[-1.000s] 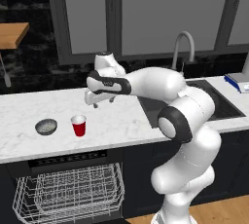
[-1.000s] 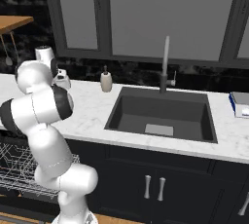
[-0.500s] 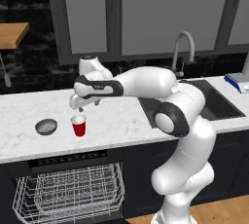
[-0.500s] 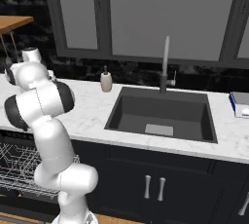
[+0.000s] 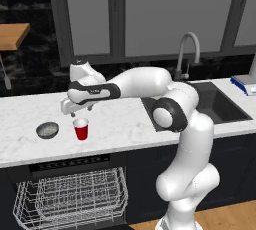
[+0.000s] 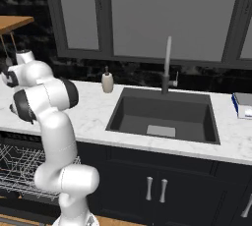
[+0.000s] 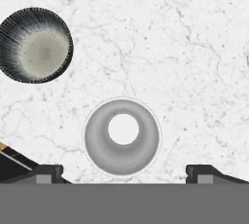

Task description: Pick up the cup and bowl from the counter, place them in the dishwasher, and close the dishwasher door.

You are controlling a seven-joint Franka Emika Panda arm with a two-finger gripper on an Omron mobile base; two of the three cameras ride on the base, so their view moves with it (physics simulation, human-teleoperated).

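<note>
White marble counter (image 5: 125, 124) runs along dark windows, with a dark sink (image 6: 165, 114) set into it, a curved tap (image 5: 187, 54) behind the basin and a beige soap bottle (image 6: 107, 81) beside it. On the counter's left stretch the red cup (image 5: 80, 128) stands upright, and the grey bowl (image 5: 47, 130) sits near it, apart, further left. The gripper (image 5: 70, 108) hangs just above the cup, pointing straight down. From the hand camera the cup (image 7: 121, 136) appears as a pale ring between the two fingertips (image 7: 46, 173), which stand wide apart on either side of it and hold nothing; the bowl (image 7: 35, 44) lies off to the upper left. Below the counter the dishwasher (image 5: 70, 194) is open, its white wire rack (image 5: 75, 196) pulled out beneath the cup and bowl.
</note>
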